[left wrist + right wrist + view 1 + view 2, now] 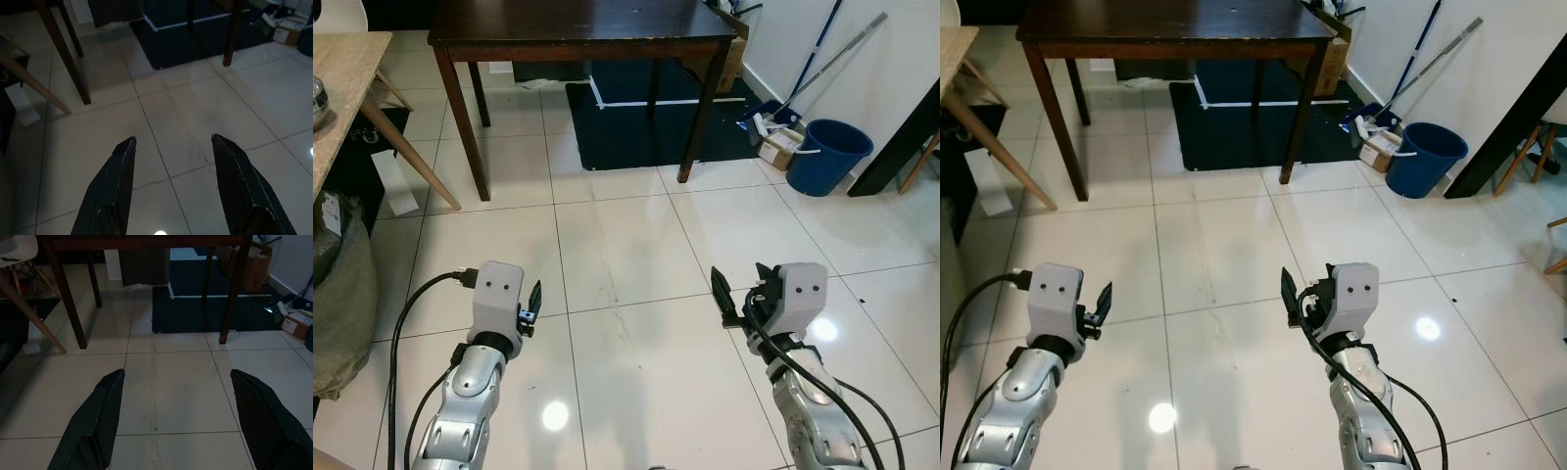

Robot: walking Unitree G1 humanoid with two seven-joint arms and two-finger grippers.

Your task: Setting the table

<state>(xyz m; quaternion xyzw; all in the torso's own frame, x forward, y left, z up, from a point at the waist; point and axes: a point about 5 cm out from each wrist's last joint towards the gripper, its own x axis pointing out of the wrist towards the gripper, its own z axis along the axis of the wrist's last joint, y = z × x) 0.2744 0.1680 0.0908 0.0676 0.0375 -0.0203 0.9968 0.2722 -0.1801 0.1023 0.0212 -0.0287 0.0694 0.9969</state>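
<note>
Left eye view shows you the dark wooden table (578,24) ahead, its near edge bare: nothing is set yet. Your left gripper (171,186) and right gripper (176,421) hover above the tiled floor (626,255), fingers wide apart, holding nothing.

A room in a lived-in home, with a glossy white tiled floor (626,255) and a dark wooden table (582,34) standing partly over a dark blue mat (646,132). A blue bucket (828,155), long-handled cleaning tools (822,64) leaning on the white wall, and a small cardboard box (779,149) sit in the corner. A pale wooden table (342,88) with slanted legs stands at the left edge.
</note>
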